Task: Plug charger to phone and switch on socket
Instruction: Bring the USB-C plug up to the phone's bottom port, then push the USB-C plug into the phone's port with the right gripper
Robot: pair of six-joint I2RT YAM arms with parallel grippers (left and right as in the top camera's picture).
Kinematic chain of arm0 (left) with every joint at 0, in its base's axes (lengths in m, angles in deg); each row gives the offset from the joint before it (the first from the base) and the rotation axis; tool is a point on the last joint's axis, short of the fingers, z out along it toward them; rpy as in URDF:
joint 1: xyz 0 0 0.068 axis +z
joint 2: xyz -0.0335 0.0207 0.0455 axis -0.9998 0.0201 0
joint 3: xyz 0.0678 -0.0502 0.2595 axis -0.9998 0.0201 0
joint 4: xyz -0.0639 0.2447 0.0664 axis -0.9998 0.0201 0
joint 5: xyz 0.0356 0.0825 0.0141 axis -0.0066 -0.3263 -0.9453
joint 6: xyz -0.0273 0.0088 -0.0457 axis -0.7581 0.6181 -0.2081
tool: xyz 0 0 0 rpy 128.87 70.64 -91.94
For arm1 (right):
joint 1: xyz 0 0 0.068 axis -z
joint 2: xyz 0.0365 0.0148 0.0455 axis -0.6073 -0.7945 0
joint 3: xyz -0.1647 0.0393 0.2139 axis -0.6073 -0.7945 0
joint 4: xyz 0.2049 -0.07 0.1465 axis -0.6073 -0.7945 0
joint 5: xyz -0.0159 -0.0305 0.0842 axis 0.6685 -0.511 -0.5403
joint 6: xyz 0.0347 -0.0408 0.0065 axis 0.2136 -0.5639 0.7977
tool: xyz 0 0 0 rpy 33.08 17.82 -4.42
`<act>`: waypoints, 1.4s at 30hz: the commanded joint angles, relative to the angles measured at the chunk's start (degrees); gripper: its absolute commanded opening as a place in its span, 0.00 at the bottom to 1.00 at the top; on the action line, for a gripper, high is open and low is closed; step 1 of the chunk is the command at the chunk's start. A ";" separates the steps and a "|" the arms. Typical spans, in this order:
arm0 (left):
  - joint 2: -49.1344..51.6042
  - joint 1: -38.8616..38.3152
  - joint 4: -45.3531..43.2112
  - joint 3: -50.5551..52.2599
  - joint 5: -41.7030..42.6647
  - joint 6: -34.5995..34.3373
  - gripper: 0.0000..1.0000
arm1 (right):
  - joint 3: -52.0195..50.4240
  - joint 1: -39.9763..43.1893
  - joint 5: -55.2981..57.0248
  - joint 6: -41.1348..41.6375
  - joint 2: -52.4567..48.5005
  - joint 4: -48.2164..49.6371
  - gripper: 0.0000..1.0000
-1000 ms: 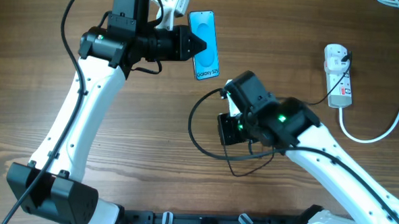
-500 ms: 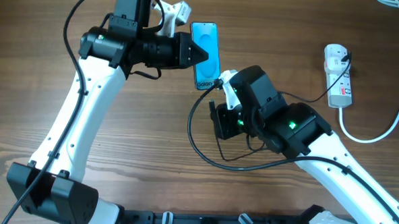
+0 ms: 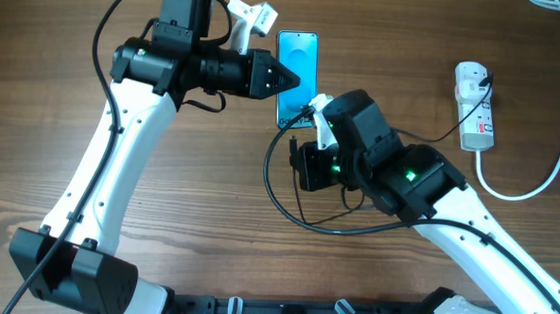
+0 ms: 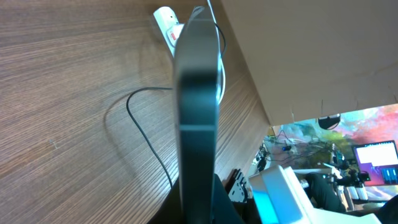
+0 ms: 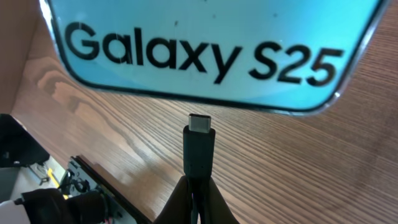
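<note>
Left pincer (image 3: 285,80) — clenched on the phone (image 3: 298,56), screen facing up. Right pincer (image 5: 198,190) — clenched on the charger (image 5: 199,144); the connector tip points at the phone's lower edge, just beside it, with a gap visible. The socket (image 3: 475,107) lies on the bench (image 3: 212,201), well apart from both pincers.

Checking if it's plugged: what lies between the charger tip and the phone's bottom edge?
Nothing: in the right wrist view a bare gap, table behind, separates the charger tip from the phone.
</note>
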 commanded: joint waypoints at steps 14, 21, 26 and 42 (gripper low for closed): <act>-0.70 1.01 -0.37 -0.07 5.22 1.36 0.04 | 1.55 0.20 -0.28 0.76 2.54 1.97 0.04; -0.70 1.01 -0.76 -0.07 3.41 1.77 0.04 | 1.55 0.20 -0.31 -0.79 2.54 0.26 0.04; -0.68 1.01 -0.72 -0.07 3.28 1.73 0.04 | 1.55 0.20 -0.07 -0.74 2.54 1.64 0.05; -0.68 1.01 -0.74 -0.07 2.45 1.70 0.04 | 1.60 0.20 2.97 -0.87 2.54 2.62 0.04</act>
